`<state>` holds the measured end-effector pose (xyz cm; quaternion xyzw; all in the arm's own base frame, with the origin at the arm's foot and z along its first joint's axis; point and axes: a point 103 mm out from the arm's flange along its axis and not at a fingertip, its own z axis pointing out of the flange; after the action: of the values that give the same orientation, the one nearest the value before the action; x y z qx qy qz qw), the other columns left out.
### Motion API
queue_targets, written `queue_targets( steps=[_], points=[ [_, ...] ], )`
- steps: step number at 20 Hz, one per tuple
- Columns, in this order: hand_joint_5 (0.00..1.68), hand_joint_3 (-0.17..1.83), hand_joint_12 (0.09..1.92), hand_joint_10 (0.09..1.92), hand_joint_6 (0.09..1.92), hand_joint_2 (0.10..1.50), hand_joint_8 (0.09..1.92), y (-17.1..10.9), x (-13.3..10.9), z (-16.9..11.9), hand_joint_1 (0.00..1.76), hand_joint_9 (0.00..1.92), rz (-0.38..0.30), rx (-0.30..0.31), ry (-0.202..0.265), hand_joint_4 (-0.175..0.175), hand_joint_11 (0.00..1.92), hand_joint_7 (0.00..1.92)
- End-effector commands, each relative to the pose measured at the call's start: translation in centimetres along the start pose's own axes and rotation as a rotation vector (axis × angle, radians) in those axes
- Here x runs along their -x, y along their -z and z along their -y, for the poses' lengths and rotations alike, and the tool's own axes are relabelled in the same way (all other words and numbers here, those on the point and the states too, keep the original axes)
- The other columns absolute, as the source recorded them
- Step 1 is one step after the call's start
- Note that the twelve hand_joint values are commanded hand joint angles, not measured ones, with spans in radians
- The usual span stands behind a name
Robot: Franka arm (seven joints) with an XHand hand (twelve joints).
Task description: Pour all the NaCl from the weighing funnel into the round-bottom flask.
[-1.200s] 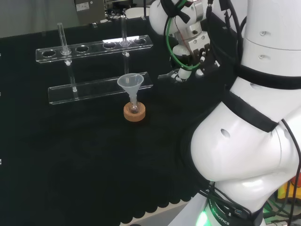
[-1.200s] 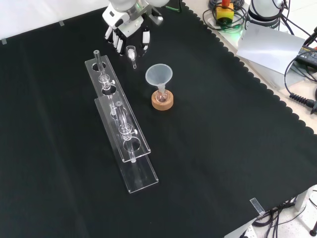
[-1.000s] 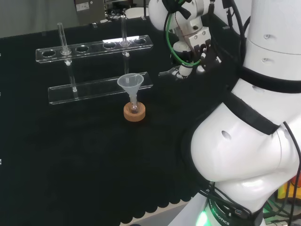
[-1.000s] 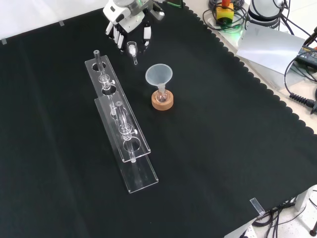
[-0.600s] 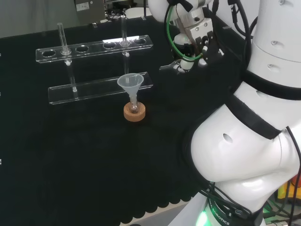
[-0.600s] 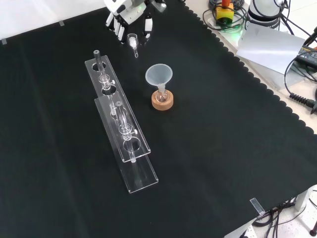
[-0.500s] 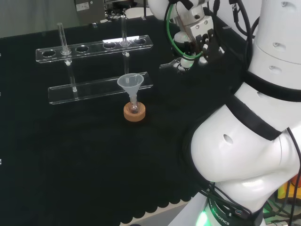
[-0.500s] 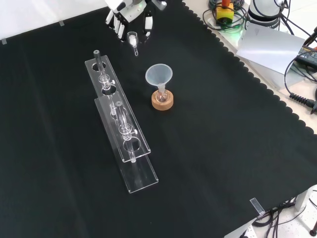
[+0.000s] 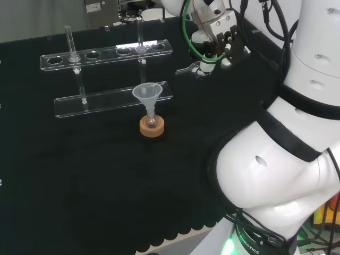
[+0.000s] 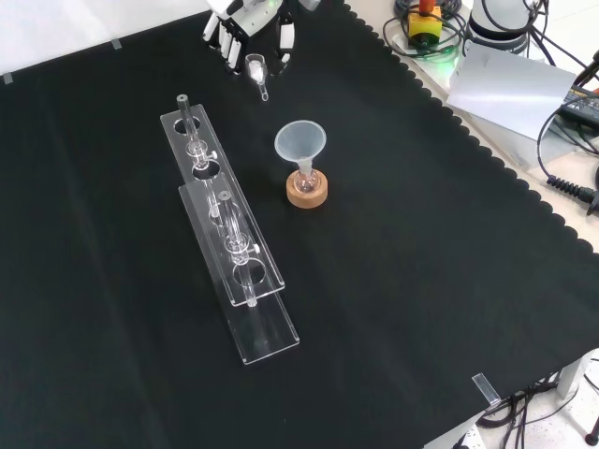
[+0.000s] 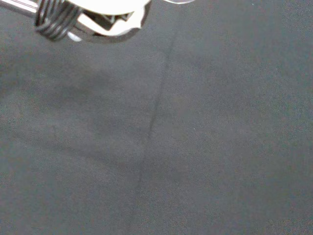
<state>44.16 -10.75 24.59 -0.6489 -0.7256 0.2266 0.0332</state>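
A small round-bottom flask (image 10: 306, 182) stands on a cork ring (image 9: 152, 127) with a clear plastic funnel (image 9: 147, 94) in its neck. The hand (image 10: 251, 28) is at the top of the front view, above the cloth, its fingers curled round the clear weighing funnel (image 10: 256, 73), whose thin spout points down toward the flask. In the head view the hand (image 9: 215, 42) is to the right of and higher than the flask, and the weighing funnel (image 9: 189, 69) sticks out to its left. I cannot tell what the weighing funnel holds.
A clear two-tier acrylic rack (image 10: 225, 234) with test tubes lies left of the flask in the front view, and behind it in the head view. The arm's white links (image 9: 287, 133) take up the head view's right. Cables and a grey box (image 10: 515, 84) lie beyond the cloth's scalloped edge.
The hand has risen with the weighing funnel and moved a little up in the head view, toward the top edge in the front view. The flask, funnel and rack stay put.
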Motion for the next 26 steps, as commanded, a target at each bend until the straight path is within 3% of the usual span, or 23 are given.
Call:
queue_targets(
  steps=[1,18,26],
  points=[
    [1.16,0.64,1.28,0.46,0.86,0.72,0.64,2.4,-1.8,0.9,1.09,1.05,0.03,0.019,0.03,0.175,0.52,0.92],
    [1.16,0.65,1.28,0.46,0.87,0.71,0.64,4.2,-5.9,1.1,1.09,1.05,0.132,-0.019,0.086,0.175,0.53,0.93],
    [1.16,0.65,1.28,0.46,0.87,0.71,0.64,4.1,-6.7,0.7,1.09,1.06,0.185,-0.033,0.093,0.175,0.53,0.93]
  ],
)
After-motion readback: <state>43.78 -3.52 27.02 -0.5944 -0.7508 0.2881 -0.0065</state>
